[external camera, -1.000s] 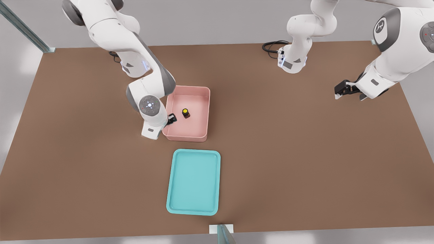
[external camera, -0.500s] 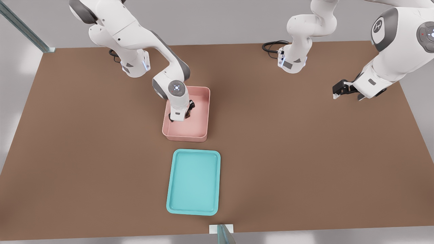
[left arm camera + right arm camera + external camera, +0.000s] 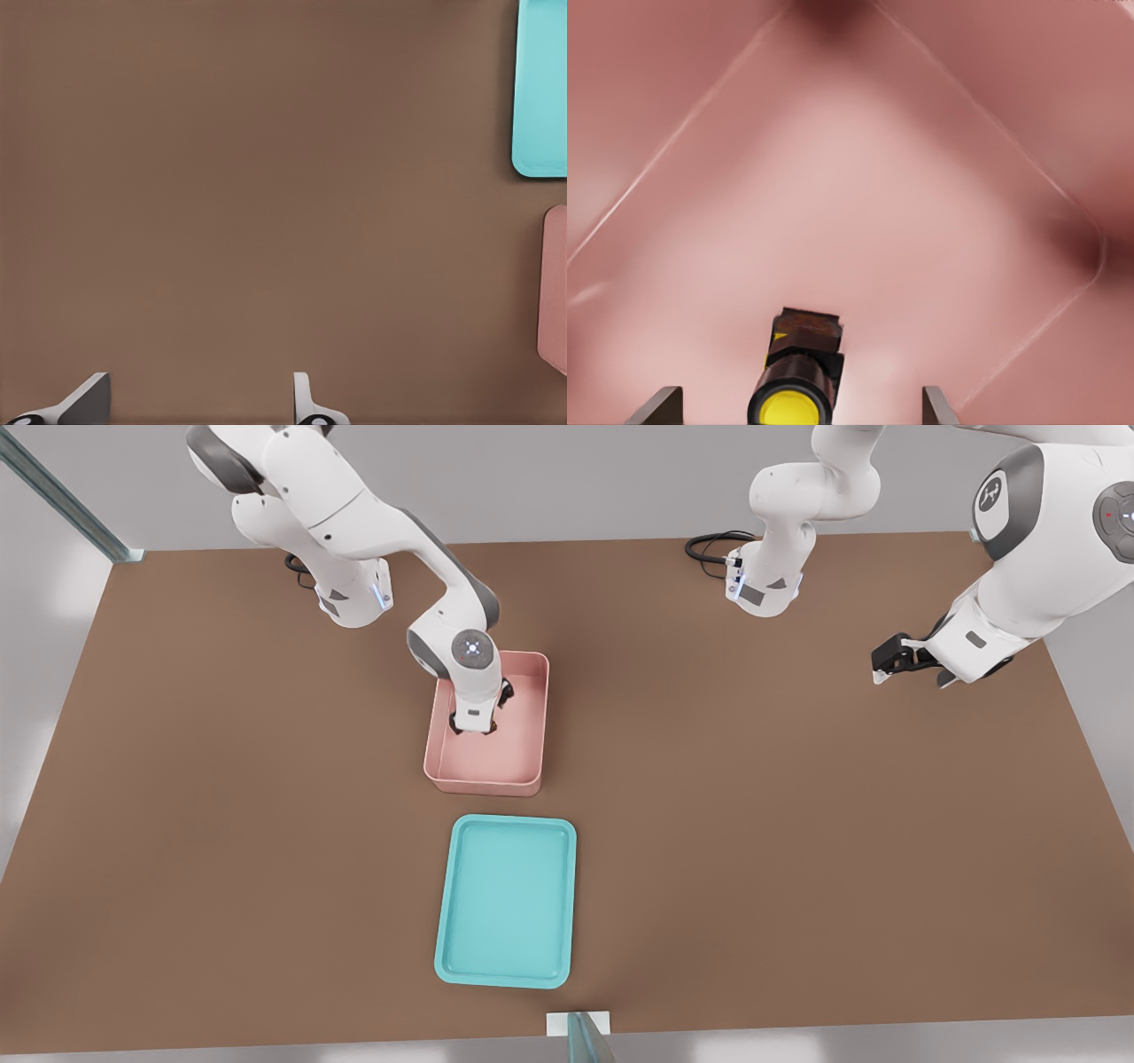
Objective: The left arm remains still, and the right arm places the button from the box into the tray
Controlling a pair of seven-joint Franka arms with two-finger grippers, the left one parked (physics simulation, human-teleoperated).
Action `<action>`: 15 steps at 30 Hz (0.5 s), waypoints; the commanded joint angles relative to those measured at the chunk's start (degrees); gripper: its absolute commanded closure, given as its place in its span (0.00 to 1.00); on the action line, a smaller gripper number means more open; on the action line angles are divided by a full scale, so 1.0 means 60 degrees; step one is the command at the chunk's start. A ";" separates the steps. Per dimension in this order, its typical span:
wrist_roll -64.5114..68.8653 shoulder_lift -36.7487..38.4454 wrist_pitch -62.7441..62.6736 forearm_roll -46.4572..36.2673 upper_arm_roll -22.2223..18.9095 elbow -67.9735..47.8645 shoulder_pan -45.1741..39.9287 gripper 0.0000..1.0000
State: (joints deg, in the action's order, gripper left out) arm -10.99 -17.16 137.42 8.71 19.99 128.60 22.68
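Your gripper point(image 3: 476, 729) is down inside the box point(image 3: 530, 757), centre-left of the front view, wrist pointing straight down over the floor of the bin. In the right wrist view the fingers point(image 3: 656, 407) are spread wide, one tip on each side of the button point(image 3: 796, 381), neither touching it. The button stands upright on the pink floor, yellow cap up, dark base below, sitting about midway between the fingers.

Step in hand looks like the grasp. Keep the button midway between the tips, or one finger will likely push it over as you close. Go low enough to pinch the dark base, not the round cap, which probably slips. Close slow, then lift straight up until clear of the deep walls before you head for the tray point(image 3: 506, 974), lower centre of the front view, just below the box
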 commanded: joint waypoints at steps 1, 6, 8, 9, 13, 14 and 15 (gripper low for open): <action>-0.0278 -0.0084 0.0417 0.0218 -0.0020 -0.0003 -0.0001 0.00; -0.0278 -0.0275 0.0622 0.0628 -0.0064 0.0246 -0.0030 0.00; -0.0278 -0.0392 0.0651 0.0657 -0.0079 0.0305 -0.0030 0.00; -0.0278 -0.0421 0.0666 0.0716 -0.0079 0.0305 -0.0030 0.00; -0.0278 -0.0626 0.0695 0.0730 -0.0079 0.0247 -0.0045 0.08; -0.0293 -0.0670 0.0695 0.0716 -0.0079 0.0217 -0.0045 0.26; -0.0293 -0.0685 0.0695 0.0730 -0.0108 0.0202 -0.0045 0.36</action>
State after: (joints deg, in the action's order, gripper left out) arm -12.09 -21.17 141.09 12.90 19.41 129.95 22.41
